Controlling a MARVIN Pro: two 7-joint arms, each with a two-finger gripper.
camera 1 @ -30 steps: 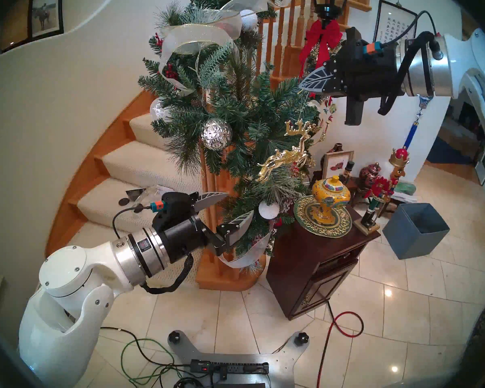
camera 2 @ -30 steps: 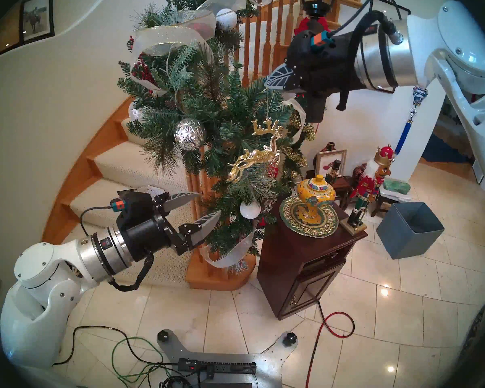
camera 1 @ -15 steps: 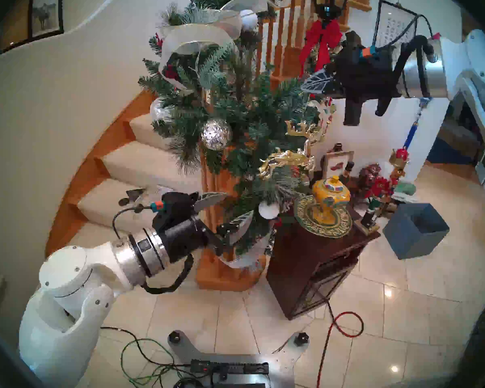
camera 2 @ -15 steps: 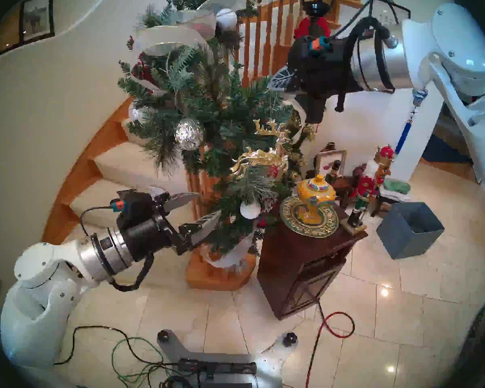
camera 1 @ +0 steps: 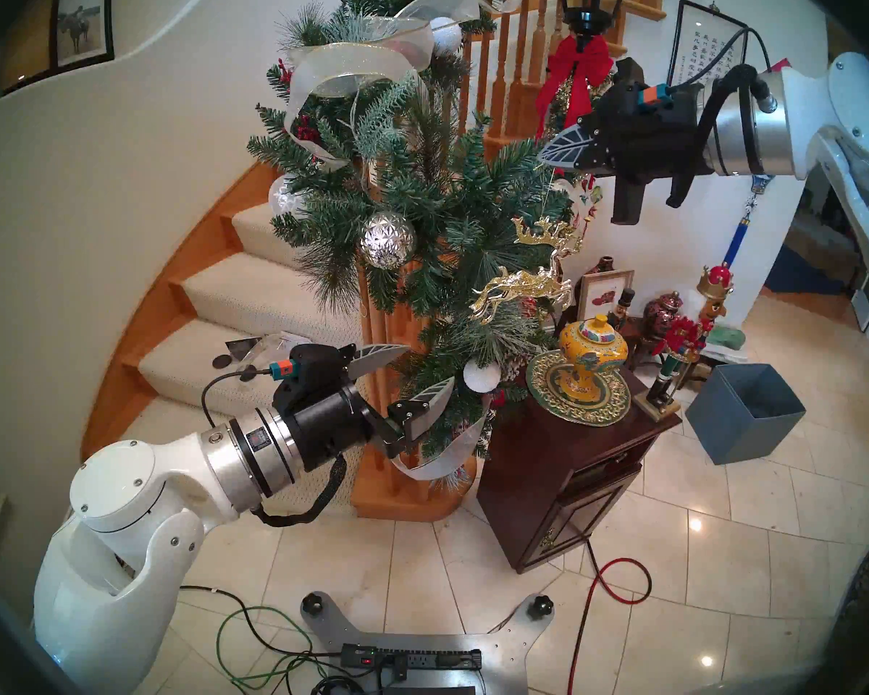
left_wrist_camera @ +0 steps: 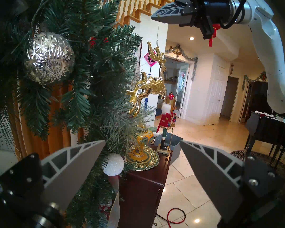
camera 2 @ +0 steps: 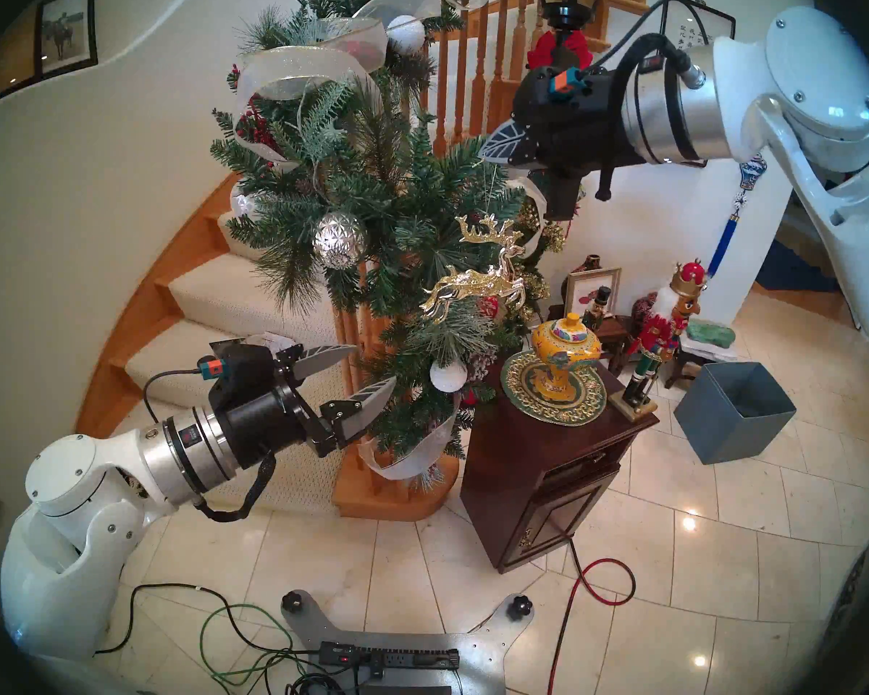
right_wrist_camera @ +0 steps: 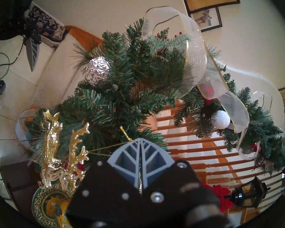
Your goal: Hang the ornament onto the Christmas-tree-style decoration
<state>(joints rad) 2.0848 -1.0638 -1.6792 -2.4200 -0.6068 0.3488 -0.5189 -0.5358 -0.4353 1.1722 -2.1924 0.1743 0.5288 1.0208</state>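
The right hand point(camera 1: 548, 152) is pinched closed on a thin thread, and the reindeer point(camera 1: 523, 277) dangles from it just beside the garland's point(camera 1: 422, 202) outer needles, not yet hooked. The left hand point(camera 1: 412, 373) is spread wide and empty, low against the greenery. Risks, as I judge them: the antlers may snag a twig short of the hanging point, the swinging reindeer may twist, or the fine thread may slip. The reindeer is rounded, glittery gold; the needles are stiff and bristly.
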